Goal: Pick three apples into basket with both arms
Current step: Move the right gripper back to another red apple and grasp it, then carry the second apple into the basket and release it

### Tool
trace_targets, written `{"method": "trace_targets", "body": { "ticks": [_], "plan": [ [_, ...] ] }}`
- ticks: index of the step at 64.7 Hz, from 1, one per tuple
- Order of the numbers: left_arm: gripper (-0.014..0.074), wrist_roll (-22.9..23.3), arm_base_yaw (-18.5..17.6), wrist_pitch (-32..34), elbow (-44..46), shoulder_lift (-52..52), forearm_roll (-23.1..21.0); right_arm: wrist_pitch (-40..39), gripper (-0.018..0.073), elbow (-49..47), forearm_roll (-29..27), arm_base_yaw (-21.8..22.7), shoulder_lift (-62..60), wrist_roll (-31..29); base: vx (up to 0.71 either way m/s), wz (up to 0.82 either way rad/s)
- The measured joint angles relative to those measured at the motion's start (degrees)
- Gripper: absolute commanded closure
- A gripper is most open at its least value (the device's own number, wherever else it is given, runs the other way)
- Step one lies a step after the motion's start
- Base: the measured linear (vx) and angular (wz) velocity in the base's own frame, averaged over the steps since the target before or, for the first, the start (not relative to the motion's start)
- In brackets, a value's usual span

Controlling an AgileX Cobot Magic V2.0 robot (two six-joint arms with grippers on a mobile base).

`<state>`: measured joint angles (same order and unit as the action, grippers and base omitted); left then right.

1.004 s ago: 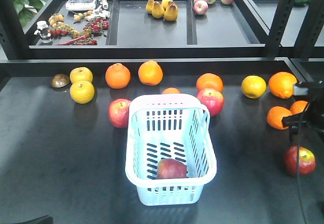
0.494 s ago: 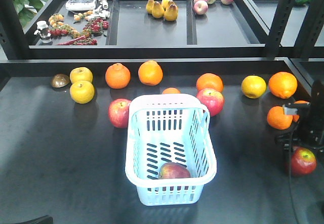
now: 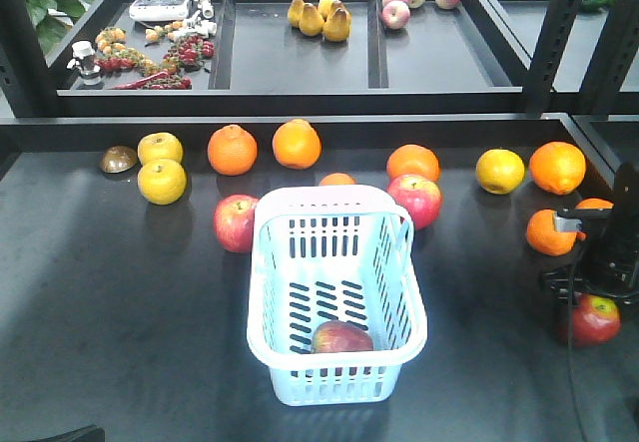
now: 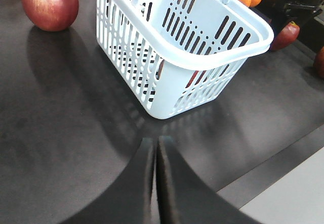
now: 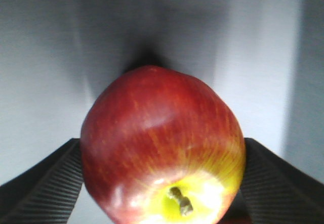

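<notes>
Apple [image 3: 596,320] on the surface [image 3: 120,292] is seen directly beneath the right end effector [image 3: 591,284], flanked by its fingers [image 5: 40,183], pinching not determinable; the left end effector [image 4: 156,183], pressed together, is seen well apart, across the basket [image 3: 336,374]

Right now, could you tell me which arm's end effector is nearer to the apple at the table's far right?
Right. The right end effector flanks that apple on both sides; the left end effector is shut, on the basket's other side.

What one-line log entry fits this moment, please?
basket: one apple inside | right end effector: flanking table apple, grip unclear | left end effector: shut, empty
</notes>
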<state>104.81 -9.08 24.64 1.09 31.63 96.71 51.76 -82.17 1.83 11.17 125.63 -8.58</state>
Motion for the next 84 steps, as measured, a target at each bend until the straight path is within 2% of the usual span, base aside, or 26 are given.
{"method": "trace_targets", "body": {
  "ticks": [9,23,35,42,53,58,64,71,75,84],
  "plan": [
    [0.0603,0.00,0.00,0.00,0.00,0.00,0.00,0.35,0.0571,0.00,-4.64,-0.07,-3.50,-3.48,0.00,0.00],
    [0.0603,0.00,0.00,0.00,0.00,0.00,0.00,3.86,0.0562,1.25,-12.24,-0.19,-15.08,-9.26,0.00,0.00],
    [0.0603,0.00,0.00,0.00,0.00,0.00,0.00,4.57,0.0562,9.77,-21.15,-1.89,-26.97,-16.71,0.00,0.00],
    [0.0603,0.00,0.00,0.00,0.00,0.00,0.00,4.25,0.0562,15.04,-27.67,-5.08,-34.79,-21.09,0.00,0.00],
    [0.0603,0.00,0.00,0.00,0.00,0.00,0.00,1.46,0.0562,20.96,-37.26,-14.56,-43.20,-26.00,0.00,0.00],
    [0.0603,0.00,0.00,0.00,0.00,0.00,0.00,-1.32,0.0560,22.39,-40.18,-19.82,-43.55,-27.31,0.00,0.00],
    [0.0603,0.00,0.00,0.00,0.00,0.00,0.00,-4.90,0.0551,22.90,-41.19,-25.30,-42.45,-27.99,0.00,0.00],
    [0.0603,0.00,0.00,0.00,0.00,0.00,0.00,-10.08,0.0491,22.96,-42.26,-29.02,-39.59,-28.16,0.00,0.00],
    [0.0603,0.00,0.00,0.00,0.00,0.00,0.00,-11.82,0.0419,22.96,-42.83,-30.07,-37.77,-28.35,0.00,0.00],
    [0.0603,0.00,0.00,0.00,0.00,0.00,0.00,-12.85,0.0162,22.96,-44.84,-30.82,-34.80,-30.40,0.00,0.00]
  ]
}}
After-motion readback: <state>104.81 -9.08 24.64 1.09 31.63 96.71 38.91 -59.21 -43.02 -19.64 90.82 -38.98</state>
